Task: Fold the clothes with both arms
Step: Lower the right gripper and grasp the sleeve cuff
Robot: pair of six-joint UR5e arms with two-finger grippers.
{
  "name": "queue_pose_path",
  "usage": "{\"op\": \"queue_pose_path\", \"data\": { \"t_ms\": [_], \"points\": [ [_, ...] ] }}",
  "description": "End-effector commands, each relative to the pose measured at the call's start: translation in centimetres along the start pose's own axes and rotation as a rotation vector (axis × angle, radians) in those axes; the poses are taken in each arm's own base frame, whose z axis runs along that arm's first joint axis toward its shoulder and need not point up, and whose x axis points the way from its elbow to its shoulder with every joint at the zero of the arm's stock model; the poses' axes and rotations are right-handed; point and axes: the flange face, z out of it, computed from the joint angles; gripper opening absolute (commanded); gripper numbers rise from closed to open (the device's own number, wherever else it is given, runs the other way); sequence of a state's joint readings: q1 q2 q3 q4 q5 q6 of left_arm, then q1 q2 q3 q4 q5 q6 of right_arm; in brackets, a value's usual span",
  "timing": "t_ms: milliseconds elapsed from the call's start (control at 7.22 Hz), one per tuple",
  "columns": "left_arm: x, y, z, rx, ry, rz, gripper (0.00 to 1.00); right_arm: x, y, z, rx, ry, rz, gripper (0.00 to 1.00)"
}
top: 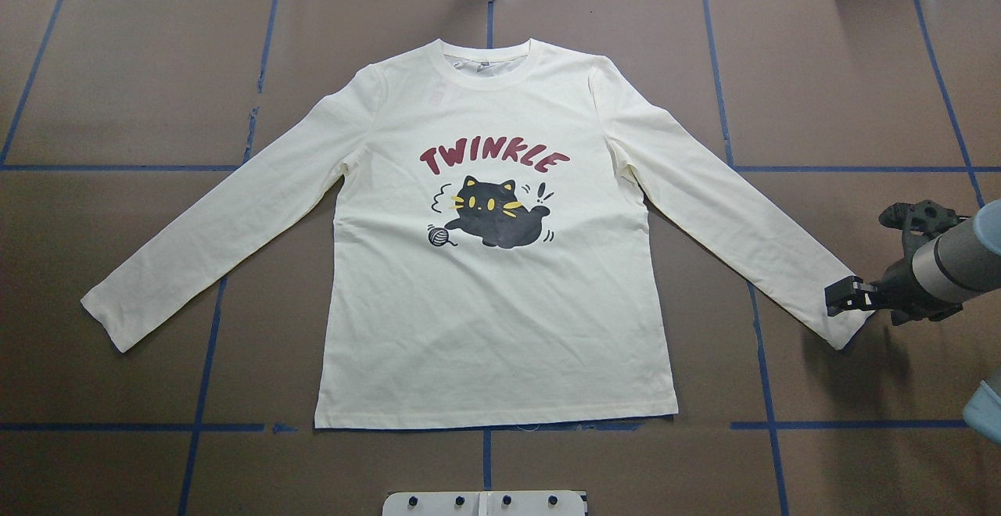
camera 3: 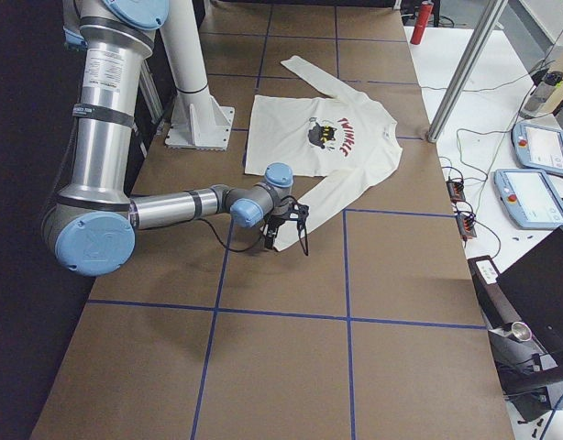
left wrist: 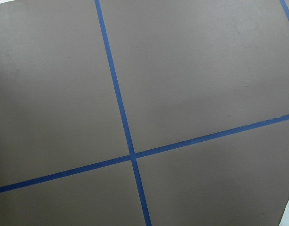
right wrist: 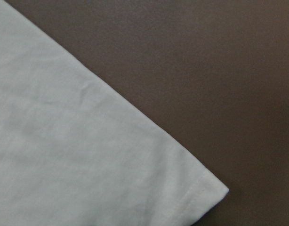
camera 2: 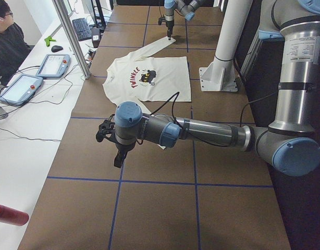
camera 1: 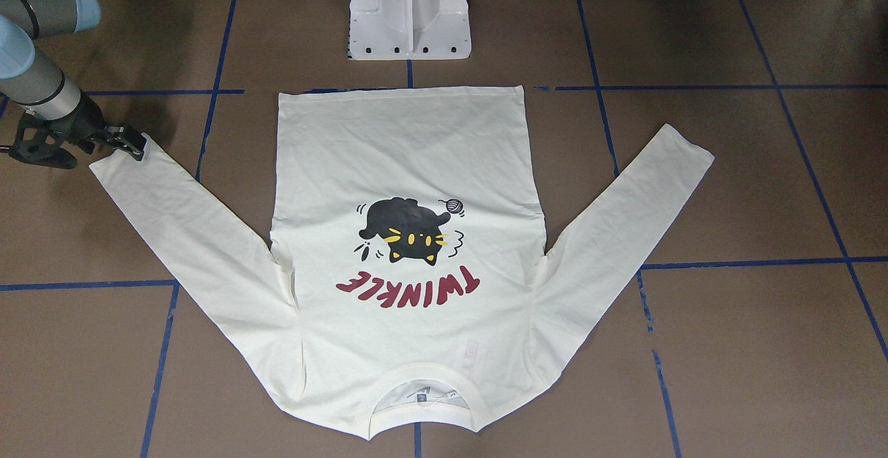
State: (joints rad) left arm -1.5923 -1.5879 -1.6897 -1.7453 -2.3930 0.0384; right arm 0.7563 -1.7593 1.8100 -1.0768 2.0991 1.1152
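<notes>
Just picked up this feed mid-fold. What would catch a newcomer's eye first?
The cream shirt lies flat, print up, in the middle of the table, both sleeves spread, a black cat on its chest. The right gripper sits at the cuff on the robot's right, while the left gripper hangs over bare table, off the shirt.

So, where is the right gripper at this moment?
In the overhead view the right gripper is on the right side, at the sleeve cuff of the flat, spread-out shirt.
</notes>
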Motion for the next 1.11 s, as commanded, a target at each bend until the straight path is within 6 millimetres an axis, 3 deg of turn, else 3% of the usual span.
{"op": "queue_pose_path", "data": {
  "t_ms": [0, 416, 970],
  "points": [
    [0.0, -0.1, 0.0, 0.001, 0.0, 0.001, 1.0, 0.5, 0.4, 0.2, -0.004, -0.011, -0.003, 1.0],
    [0.1, -0.1, -0.1, 0.002, 0.0, 0.002, 1.0, 1.0, 0.1, 1.9, -0.017, 0.013, 0.001, 1.0],
    [0.1, -0.4, -0.1, 0.007, 0.0, 0.007, 1.0, 0.1, 0.3, 0.7, -0.012, -0.013, -0.007, 0.98]
  ]
}}
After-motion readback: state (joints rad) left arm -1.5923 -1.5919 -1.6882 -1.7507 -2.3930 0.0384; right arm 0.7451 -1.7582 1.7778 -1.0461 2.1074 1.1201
